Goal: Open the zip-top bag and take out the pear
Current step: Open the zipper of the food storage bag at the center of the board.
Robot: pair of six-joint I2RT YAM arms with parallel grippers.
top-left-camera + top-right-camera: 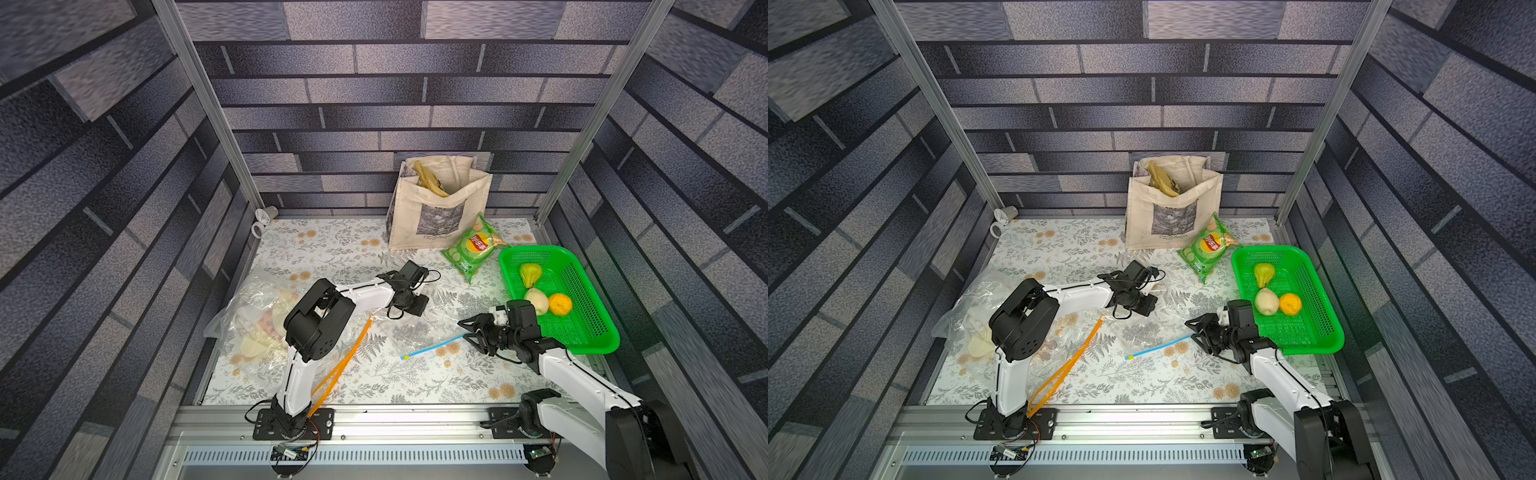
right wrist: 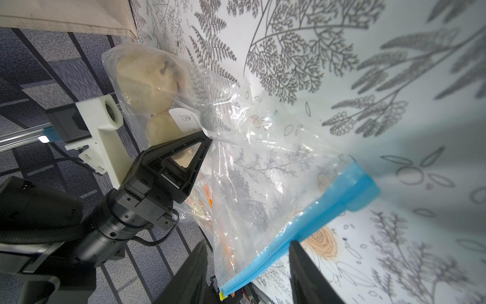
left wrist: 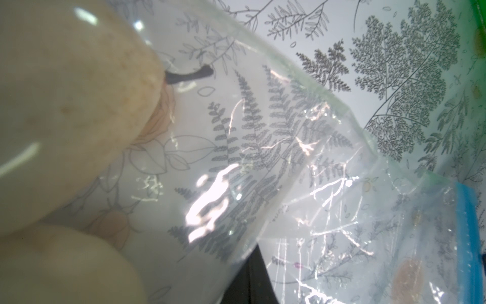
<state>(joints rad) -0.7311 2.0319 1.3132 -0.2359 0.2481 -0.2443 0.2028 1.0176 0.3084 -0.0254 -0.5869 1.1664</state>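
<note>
A clear zip-top bag (image 1: 436,322) with a blue zip strip (image 1: 434,345) (image 2: 315,210) lies mid-table. Two pale pears (image 2: 147,79) (image 3: 65,105) sit inside its far end; in both top views the left wrist hides them. My left gripper (image 1: 420,306) (image 2: 207,136) is shut, pinching the bag's plastic beside the pears. One of its dark fingers (image 3: 249,284) shows behind the film. My right gripper (image 1: 464,331) (image 2: 249,265) is open at the strip's end near the basket, and the blue strip passes between its fingers (image 2: 305,273).
A green basket (image 1: 536,249) at the right holds a green pear (image 1: 530,274), a pale pear (image 1: 536,301) and an orange (image 1: 560,304). A chips bag (image 1: 473,247) and a tote (image 1: 436,203) stand behind. Another clear bag (image 1: 253,320) with an orange strip (image 1: 345,361) lies under the left arm.
</note>
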